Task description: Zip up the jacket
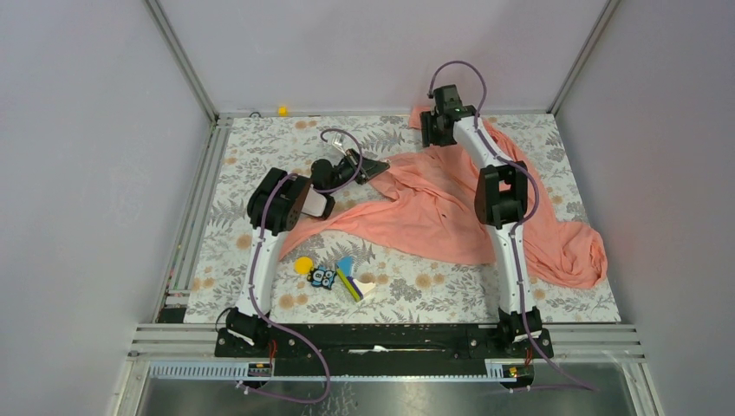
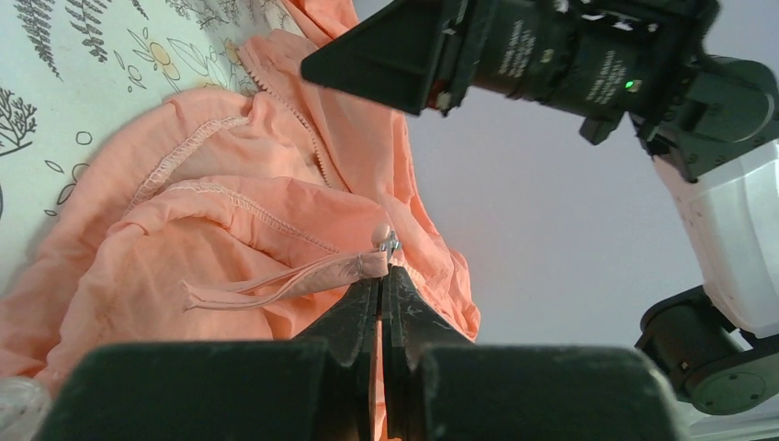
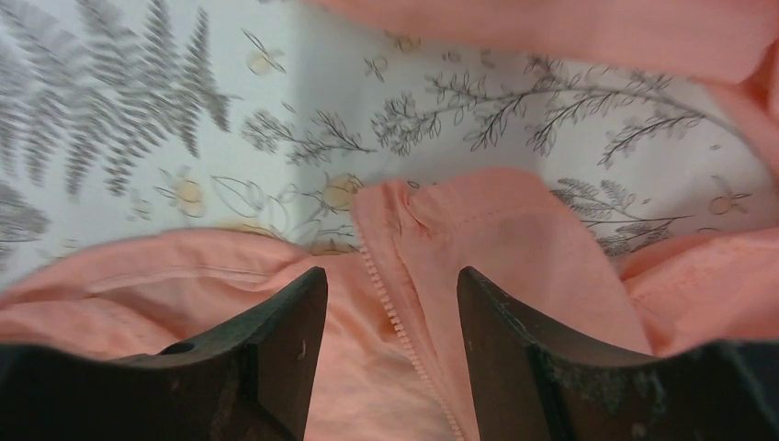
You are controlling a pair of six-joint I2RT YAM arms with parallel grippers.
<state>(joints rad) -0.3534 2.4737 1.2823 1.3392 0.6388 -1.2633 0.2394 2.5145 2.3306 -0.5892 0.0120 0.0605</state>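
Floral table [image 1: 260, 147]: jacket [image 1: 433, 208] crumpled, long axis left-to-right from left arm to near right edge, one flap reaching the far edge, partly hidden by right arm [image 1: 503, 199]. Left gripper [image 2: 381, 280] pinched on jacket at zipper end. Right gripper [image 3: 390, 285] spread wide over zipper teeth [image 3: 395, 322].

Colourful toy pieces [image 1: 334, 277] lie on the floral tablecloth [image 1: 260, 147]

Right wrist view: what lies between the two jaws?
An edge of the jacket, with its zipper teeth, runs between the open jaws of the right gripper; seen in the right wrist view.
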